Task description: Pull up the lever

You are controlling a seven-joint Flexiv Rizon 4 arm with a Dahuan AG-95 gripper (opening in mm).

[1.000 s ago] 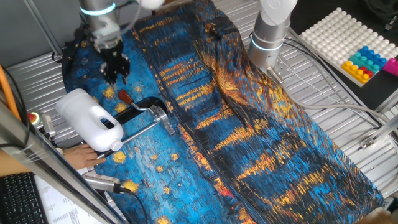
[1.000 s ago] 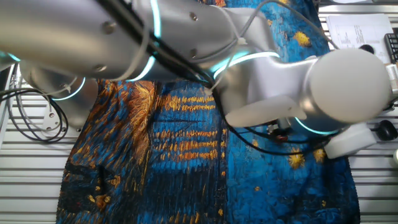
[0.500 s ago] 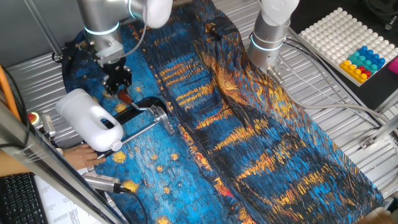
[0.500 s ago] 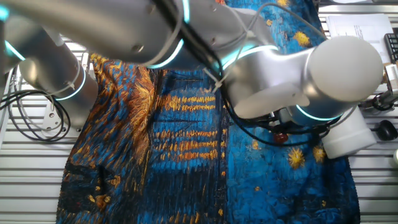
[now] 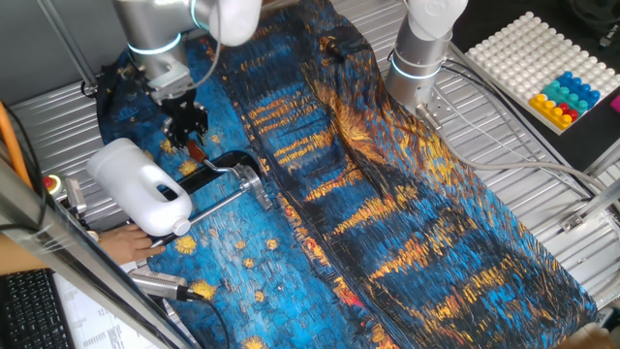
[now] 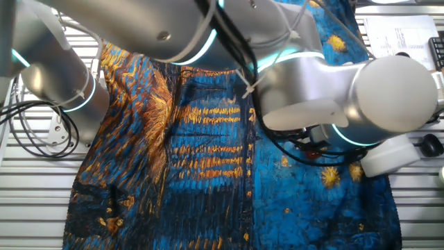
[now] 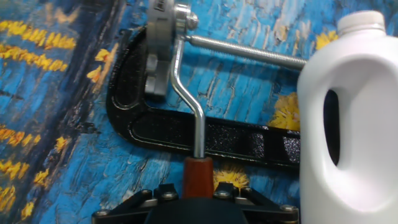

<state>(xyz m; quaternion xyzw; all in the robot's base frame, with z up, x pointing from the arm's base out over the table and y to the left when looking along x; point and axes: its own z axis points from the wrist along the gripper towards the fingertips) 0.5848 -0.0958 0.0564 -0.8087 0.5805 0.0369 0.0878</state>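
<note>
A blue-and-orange painted cloth covers the slatted metal table. At nine o'clock lies a white jug, touching a black-and-silver clamp. The gripper stands at the clamp's eleven o'clock, apparently closed on the lever, whose red sleeve sits between the fingers in the hand view.

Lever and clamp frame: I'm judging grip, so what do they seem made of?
Lever: bare polished metal, bright glints, ending in a dark red matte sleeve, probably rubber or plastic. Clamp frame: metal under black, grainy speckled coating.
</note>
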